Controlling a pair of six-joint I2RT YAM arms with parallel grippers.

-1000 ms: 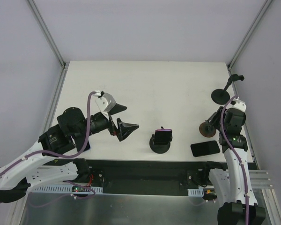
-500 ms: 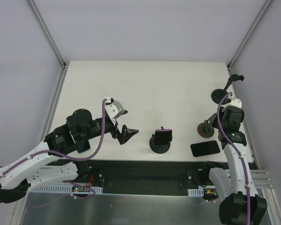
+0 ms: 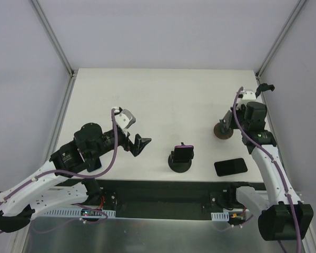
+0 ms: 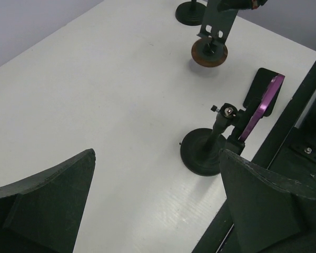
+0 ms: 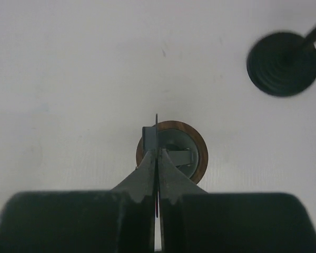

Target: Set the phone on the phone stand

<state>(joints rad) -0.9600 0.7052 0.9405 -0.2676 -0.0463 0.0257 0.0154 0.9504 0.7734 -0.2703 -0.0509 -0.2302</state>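
One flat black phone lies long-axis left-to-right; my right jaws pinch the round brown-based stand, my left jaws gape empty.

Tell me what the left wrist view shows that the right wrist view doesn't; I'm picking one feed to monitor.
Only the left wrist view: the open left pincer, the black stand carrying a purple-edged phone, and a black phone lying flat behind it. Only the right wrist view: a straight-down look at the right pincer shut on the upright plate of the brown-based stand. Both: that brown-based stand, a round black base beyond it, and the white table.
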